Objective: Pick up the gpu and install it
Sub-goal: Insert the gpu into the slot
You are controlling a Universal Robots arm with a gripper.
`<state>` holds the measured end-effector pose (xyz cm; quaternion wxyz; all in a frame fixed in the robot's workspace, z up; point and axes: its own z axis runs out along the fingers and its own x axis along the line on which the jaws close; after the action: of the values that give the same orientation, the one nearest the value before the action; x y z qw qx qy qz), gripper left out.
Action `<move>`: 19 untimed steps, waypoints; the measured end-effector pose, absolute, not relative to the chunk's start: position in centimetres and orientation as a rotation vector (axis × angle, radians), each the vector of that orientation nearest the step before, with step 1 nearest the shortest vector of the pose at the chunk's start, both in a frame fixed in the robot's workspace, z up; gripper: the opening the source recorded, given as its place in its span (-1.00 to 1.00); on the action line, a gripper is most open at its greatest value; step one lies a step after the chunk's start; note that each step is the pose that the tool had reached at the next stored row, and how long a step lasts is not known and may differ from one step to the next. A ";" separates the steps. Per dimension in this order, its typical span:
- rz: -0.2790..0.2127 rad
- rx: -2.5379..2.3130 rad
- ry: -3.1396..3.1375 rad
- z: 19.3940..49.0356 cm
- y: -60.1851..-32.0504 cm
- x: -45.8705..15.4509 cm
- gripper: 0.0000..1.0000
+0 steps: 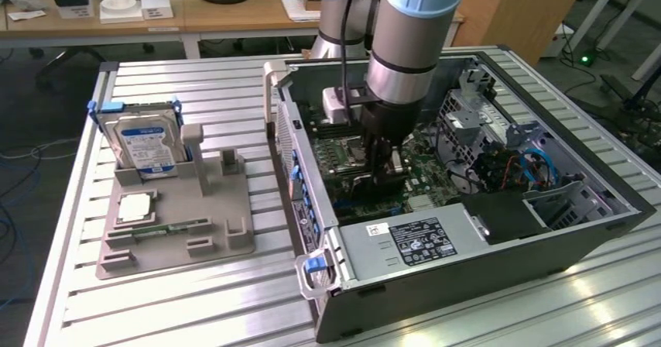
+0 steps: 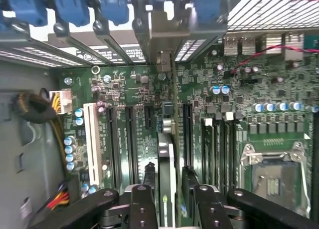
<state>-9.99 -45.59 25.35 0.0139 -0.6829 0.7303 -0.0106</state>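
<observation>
While upright, gpu (image 2: 166, 154) occupies computer case (image 1: 578, 235).

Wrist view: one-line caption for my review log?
Gripper straddles the gpu standing edge-on in a motherboard slot.

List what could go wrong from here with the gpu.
1. The gpu stands edge-on over the motherboard between the gripper fingers; if it sits off its slot, pressing could jam or bend it.
2. Its bracket meets the case's rear openings; a tilt there could leave it caught.
3. The arm reaches deep inside the case, close to the cables, which it could snag.
</observation>
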 end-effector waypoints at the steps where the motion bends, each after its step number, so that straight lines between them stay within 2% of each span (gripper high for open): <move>1: -0.034 -2.126 2.273 25.7 -45.6 -10.0 -0.29; 7: -0.044 -2.122 2.269 27.7 -45.6 -10.0 -0.29; 11: -0.047 -2.120 2.267 27.8 -45.6 -10.0 -0.32; 13: -0.047 -2.120 2.267 27.8 -45.6 -10.0 -0.57; 14: -0.047 -2.120 2.267 27.8 -45.6 -10.0 -0.57; 15: -0.047 -2.120 2.267 27.8 -45.6 -10.0 -0.69; 16: -0.047 -2.120 2.267 27.8 -45.6 -10.0 -0.69; 17: -0.047 -2.120 2.267 27.8 -45.6 -10.0 -0.80; 19: -0.047 -2.120 2.267 27.8 -45.6 -10.0 -0.79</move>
<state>-10.02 -45.57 27.80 0.0186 -0.6828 0.7302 -0.0150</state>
